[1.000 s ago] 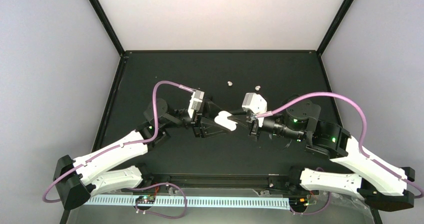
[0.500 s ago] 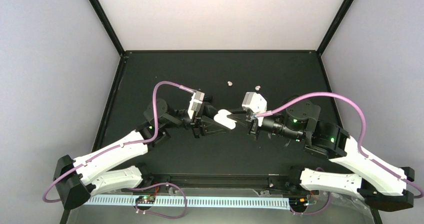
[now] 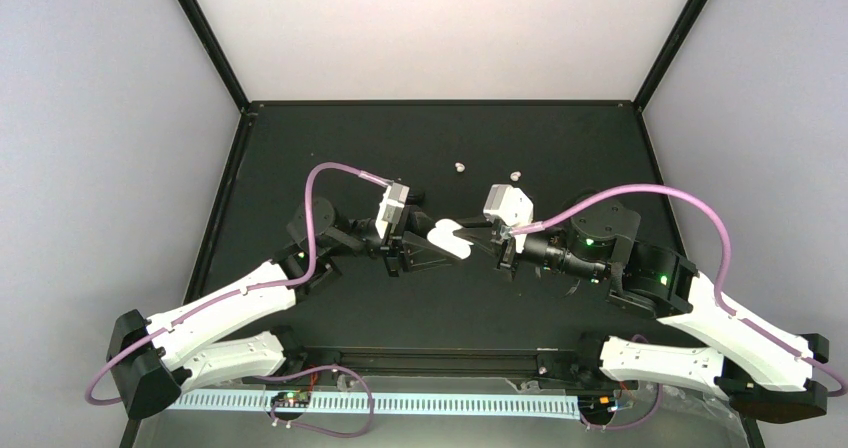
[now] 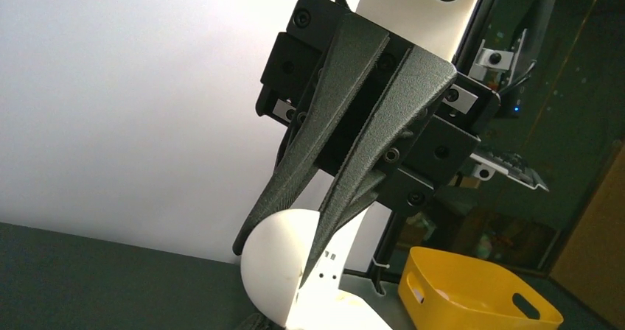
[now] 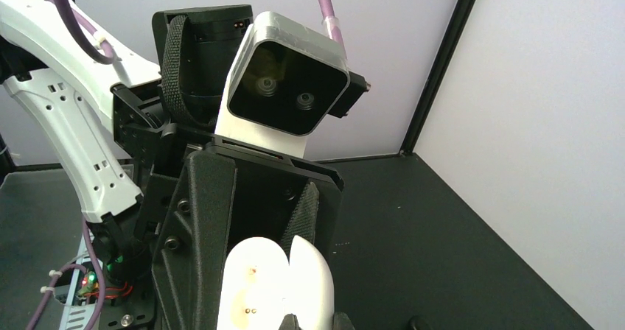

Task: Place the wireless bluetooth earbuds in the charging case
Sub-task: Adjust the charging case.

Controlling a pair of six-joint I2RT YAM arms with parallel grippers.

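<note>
The open case (image 5: 254, 286) hangs between the two tools, above the worktop (image 3: 570, 138). The left tool (image 3: 438, 242) is partly closed around it, fingers pressing its sides. The right tool (image 3: 480, 236) is pinched almost fully together on the case's near edge. Two white earbuds (image 3: 459, 166) (image 3: 516, 175) lie on the worktop beyond both tools, well apart from the case.

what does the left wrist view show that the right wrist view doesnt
Only the left wrist view: the right gripper pinching the rounded outside of the white charging case, and a yellow bin in the background. Only the right wrist view: the case's open inside with its small contacts, and the left arm's wrist camera above it. Both: the charging case held up between the arms, and the dark table.
</note>
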